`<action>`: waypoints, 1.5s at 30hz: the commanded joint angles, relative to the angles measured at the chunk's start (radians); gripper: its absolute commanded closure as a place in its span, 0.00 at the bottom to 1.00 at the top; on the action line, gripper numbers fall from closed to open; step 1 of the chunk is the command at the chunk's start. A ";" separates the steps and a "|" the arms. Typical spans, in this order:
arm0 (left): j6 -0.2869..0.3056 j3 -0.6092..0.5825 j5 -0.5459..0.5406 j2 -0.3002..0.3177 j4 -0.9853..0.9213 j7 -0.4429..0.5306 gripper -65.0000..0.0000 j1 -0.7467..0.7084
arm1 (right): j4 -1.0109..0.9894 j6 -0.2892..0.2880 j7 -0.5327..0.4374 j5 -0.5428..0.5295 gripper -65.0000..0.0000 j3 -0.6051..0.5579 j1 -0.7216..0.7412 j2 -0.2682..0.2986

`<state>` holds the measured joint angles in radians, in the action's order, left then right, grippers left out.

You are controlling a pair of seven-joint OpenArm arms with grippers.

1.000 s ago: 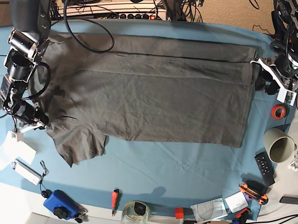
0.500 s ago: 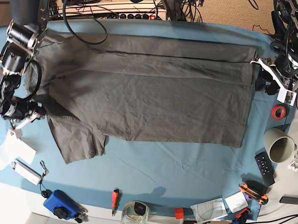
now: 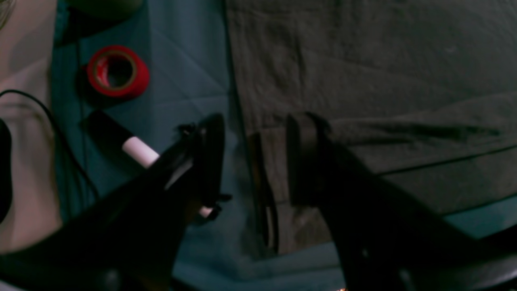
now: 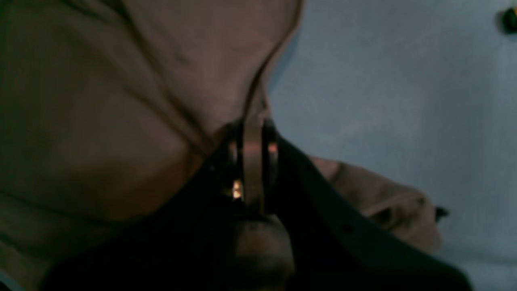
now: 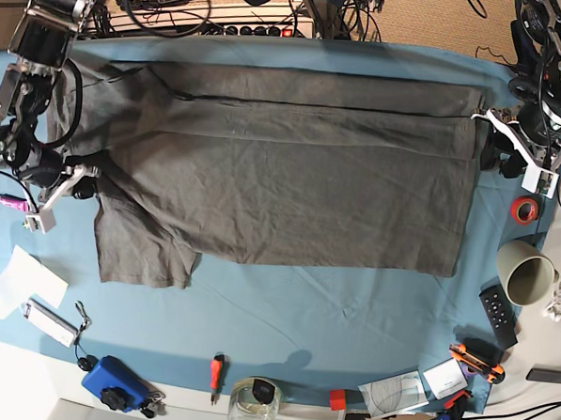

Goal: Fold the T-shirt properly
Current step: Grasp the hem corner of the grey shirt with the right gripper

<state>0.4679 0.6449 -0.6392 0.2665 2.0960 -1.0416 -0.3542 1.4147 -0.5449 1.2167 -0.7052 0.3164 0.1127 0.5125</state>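
Note:
The dark grey T-shirt (image 5: 282, 172) lies spread across the teal tablecloth (image 5: 332, 307), its far part folded over in a long band. One short sleeve (image 5: 142, 250) sticks out at the near left. My right gripper (image 5: 87, 174) is at the shirt's left edge, just above that sleeve. The right wrist view shows this gripper (image 4: 252, 133) shut on a pinched fold of the T-shirt (image 4: 121, 101). My left gripper (image 5: 482, 136) hangs at the shirt's right edge. Its fingers (image 3: 303, 157) stand open astride the T-shirt (image 3: 363, 60) hem, holding nothing.
A red tape roll (image 5: 523, 210), a grey cup (image 5: 527, 273) and a remote (image 5: 498, 315) sit along the right side. A glass jar (image 5: 254, 403), a screwdriver (image 5: 217, 369) and a blue box (image 5: 111, 382) line the near edge. White paper (image 5: 13, 279) lies near left.
My right gripper has moved toward the far side of the table with the shirt's edge in it, drawing the left side and sleeve straighter. The left arm has stayed still.

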 commanded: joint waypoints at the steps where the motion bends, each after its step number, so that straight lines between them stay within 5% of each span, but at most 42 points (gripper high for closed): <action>1: 0.000 0.006 -0.011 0.013 0.015 0.021 0.61 0.002 | 0.042 0.000 -0.002 -0.008 1.00 0.006 0.002 0.023; 15: 0.000 0.006 -0.011 0.013 0.015 0.021 0.61 0.002 | 0.084 -0.024 0.048 -0.006 1.00 0.006 -0.053 0.023; 21: 0.000 0.006 -0.010 0.013 0.015 0.021 0.61 0.002 | 0.084 -0.023 0.083 -0.027 0.68 0.006 -0.049 0.042; 26: 0.000 0.005 -0.011 0.013 0.015 0.022 0.61 0.002 | 0.103 0.035 0.085 -0.058 0.68 0.045 -0.011 0.061; 30: 0.000 0.005 -0.010 0.013 0.015 0.034 0.61 0.002 | 0.092 0.038 -0.024 0.002 0.68 0.132 0.066 0.062; 36: 0.000 0.005 -0.011 0.013 0.015 0.047 0.61 0.003 | -0.168 0.076 -0.103 0.040 0.68 0.135 0.263 0.064; 41: 0.000 0.005 -0.010 0.013 0.015 0.046 0.61 0.002 | -0.461 -0.003 -0.174 0.077 0.68 0.134 0.449 0.061; 45: 0.000 0.005 -0.011 0.013 0.015 0.048 0.61 0.003 | -0.662 -0.014 -0.229 0.201 0.68 0.134 0.558 0.047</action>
<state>0.4679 0.6445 -0.6388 0.2672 2.0960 -1.0157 -0.3538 0.7326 -0.5522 1.0054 -0.4839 0.4500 0.6430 0.5434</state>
